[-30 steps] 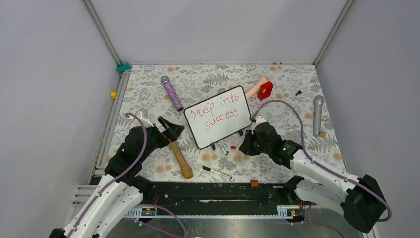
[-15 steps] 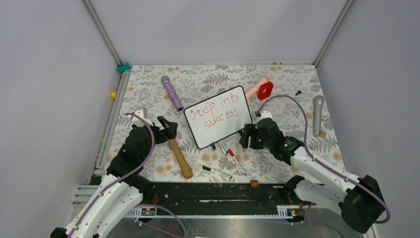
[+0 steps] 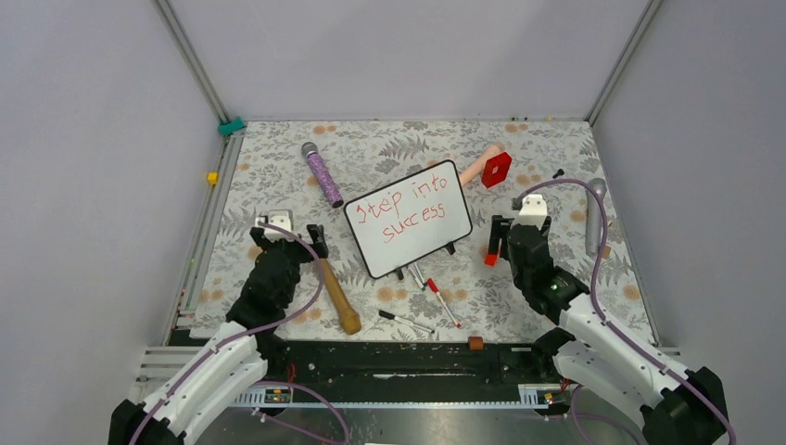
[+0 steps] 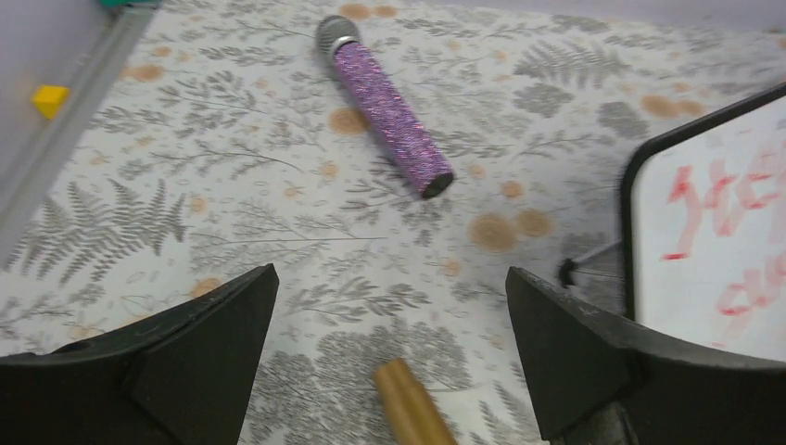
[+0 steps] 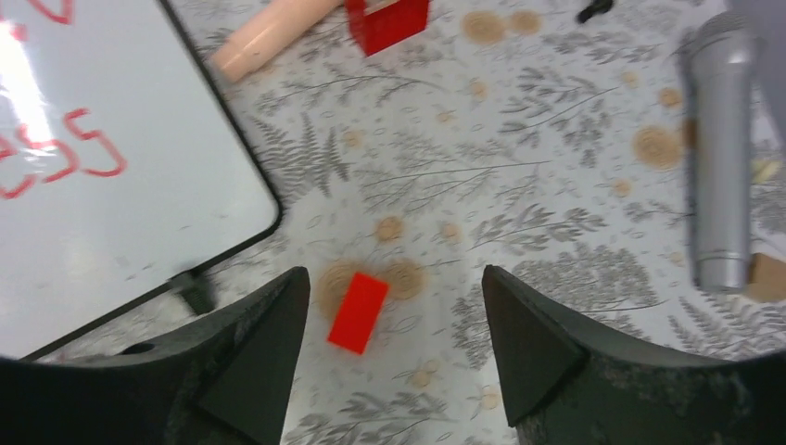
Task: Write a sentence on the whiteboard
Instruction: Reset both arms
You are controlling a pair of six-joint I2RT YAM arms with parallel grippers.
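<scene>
The whiteboard (image 3: 408, 218) stands tilted at the middle of the table, with its black frame and small feet showing. The sentence (image 3: 402, 215) on it reads "step into success" in red, in two lines. A corner of the whiteboard (image 4: 718, 241) shows in the left wrist view and its edge (image 5: 120, 176) in the right wrist view. My left gripper (image 3: 287, 238) hovers open left of the board, near the end of the brown microphone. My right gripper (image 3: 515, 241) is open right of the board, above a small red block (image 5: 358, 312). A red marker (image 3: 442, 301) lies on the table in front of the board.
A brown microphone (image 3: 335, 295) lies left of the board and a purple microphone (image 3: 323, 176) behind it. A silver microphone (image 3: 594, 215) lies at the right edge. A red holder (image 3: 497, 169) and a peach cylinder (image 3: 480, 165) sit behind the board. A black marker (image 3: 405, 321) lies near the front rail.
My right gripper opened and let go of the red marker, which now lies on the table, then drew back to the right. My left arm swung back towards the left.
</scene>
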